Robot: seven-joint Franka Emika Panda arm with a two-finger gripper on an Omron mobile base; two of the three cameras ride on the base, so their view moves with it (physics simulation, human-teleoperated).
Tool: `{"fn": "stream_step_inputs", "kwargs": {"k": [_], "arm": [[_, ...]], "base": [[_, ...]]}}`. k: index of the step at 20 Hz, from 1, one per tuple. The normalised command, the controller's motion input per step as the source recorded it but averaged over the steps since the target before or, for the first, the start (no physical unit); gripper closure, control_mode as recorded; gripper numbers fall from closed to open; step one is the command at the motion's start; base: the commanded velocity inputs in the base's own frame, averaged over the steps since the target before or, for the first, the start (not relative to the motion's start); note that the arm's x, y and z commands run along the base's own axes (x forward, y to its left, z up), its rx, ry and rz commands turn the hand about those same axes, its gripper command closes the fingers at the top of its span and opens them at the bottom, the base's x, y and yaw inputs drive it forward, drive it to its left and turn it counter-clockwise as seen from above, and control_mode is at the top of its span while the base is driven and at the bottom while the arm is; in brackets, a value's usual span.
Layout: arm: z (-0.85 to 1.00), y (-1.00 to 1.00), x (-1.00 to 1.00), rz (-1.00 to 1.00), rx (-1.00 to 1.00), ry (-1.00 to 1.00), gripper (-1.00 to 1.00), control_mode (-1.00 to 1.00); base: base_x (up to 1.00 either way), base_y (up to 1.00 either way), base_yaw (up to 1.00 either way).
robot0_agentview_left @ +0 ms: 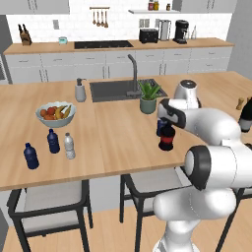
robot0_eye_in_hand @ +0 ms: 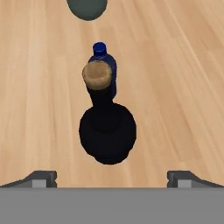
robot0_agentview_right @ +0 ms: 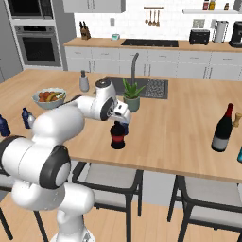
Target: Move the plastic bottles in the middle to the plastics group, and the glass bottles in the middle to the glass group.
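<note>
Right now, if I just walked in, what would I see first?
First, the big white robot arm with its open gripper right above a squat dark bottle with a red band, mid-counter. A small blue bottle stands close behind it. Off to the left sits a fruit bowl; far right stands a tall dark bottle.

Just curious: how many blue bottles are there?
3 blue bottles: two at left by the fruit bowl, one mid-counter behind the squat dark bottle. Others may be hidden.

We see flat, even, bright rendered light, no glare. No shadows show under the squat dark bottle (robot0_eye_in_hand: 107, 135). All views are low-res and slightly soft, with no visible edge distortion.
</note>
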Motion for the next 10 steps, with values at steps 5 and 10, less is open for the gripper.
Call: {"fn": "stream_step_inputs", "kwargs": {"k": [5,10], "arm": [[-0.14,0.00,0.16,0.02,0.00,0.00,-1.00,-1.00],[-0.13,0.00,0.08,0.03,0.00,-0.01,-1.00,-1.00]], "base": [[0.00,0.00,0.00],[0.00,0.00,0.00]]}}
